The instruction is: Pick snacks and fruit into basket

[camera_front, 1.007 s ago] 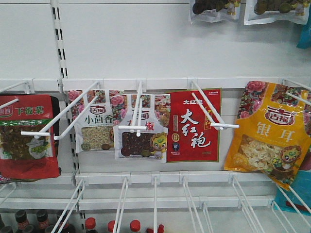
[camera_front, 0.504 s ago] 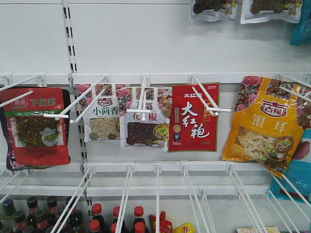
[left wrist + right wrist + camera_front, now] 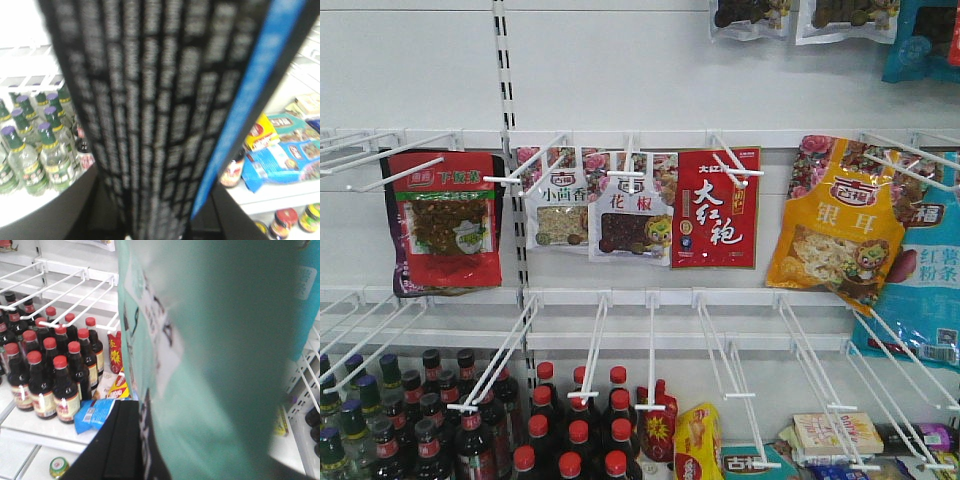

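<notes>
Snacks hang on white pegs in the front view: a red pouch [image 3: 445,225], two white pouches [image 3: 558,205] [image 3: 632,220], a red pack [image 3: 715,208], a yellow pouch [image 3: 835,225] and a blue-teal one [image 3: 920,290]. My right gripper [image 3: 150,450] is shut on a teal snack pouch [image 3: 220,350] that fills its view. In my left gripper [image 3: 160,220] is a black woven band with a blue edge [image 3: 150,100], apparently the basket, blurred and very close. No fruit is in view. Neither gripper shows in the front view.
Dark red-capped sauce bottles [image 3: 570,430] crowd the lower shelf, with clear bottles [image 3: 30,155] to the left. Bare white wire pegs [image 3: 590,350] jut out above them. Loose packs [image 3: 285,155] lie on the shelf to the right.
The front view has drawn back from the shelf: the hanging pouches look smaller and sit higher, and the bottle shelf below now shows.
</notes>
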Controlling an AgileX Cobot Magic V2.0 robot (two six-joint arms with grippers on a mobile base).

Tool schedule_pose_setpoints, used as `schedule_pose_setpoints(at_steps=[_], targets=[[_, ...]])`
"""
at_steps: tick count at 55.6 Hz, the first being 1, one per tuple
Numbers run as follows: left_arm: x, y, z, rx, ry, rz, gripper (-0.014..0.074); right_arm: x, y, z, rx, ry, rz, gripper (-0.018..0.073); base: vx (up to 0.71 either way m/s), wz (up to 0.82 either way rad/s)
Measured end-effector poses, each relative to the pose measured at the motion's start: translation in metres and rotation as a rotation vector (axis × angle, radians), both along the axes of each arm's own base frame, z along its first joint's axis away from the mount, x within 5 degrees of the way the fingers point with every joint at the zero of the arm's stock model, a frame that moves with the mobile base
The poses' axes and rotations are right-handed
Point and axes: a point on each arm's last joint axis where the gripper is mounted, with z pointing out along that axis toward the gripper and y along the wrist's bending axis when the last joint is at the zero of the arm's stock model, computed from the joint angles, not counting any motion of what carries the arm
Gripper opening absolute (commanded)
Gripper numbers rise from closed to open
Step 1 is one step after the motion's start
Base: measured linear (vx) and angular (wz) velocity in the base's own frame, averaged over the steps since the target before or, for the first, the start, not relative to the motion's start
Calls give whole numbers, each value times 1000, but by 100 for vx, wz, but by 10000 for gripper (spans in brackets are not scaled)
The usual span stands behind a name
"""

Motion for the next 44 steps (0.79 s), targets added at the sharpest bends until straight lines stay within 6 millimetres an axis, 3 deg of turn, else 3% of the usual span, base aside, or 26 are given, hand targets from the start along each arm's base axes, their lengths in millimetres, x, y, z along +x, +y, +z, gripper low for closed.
schedule_pose_setpoints(at_steps=[20,44], targets=[[0,0,0,0,-1,0,151,0,0,0,0,0,3,-8,-31,-17],[0,0,0,0,-1,0,151,0,0,0,0,0,3,-8,-20,-56]])
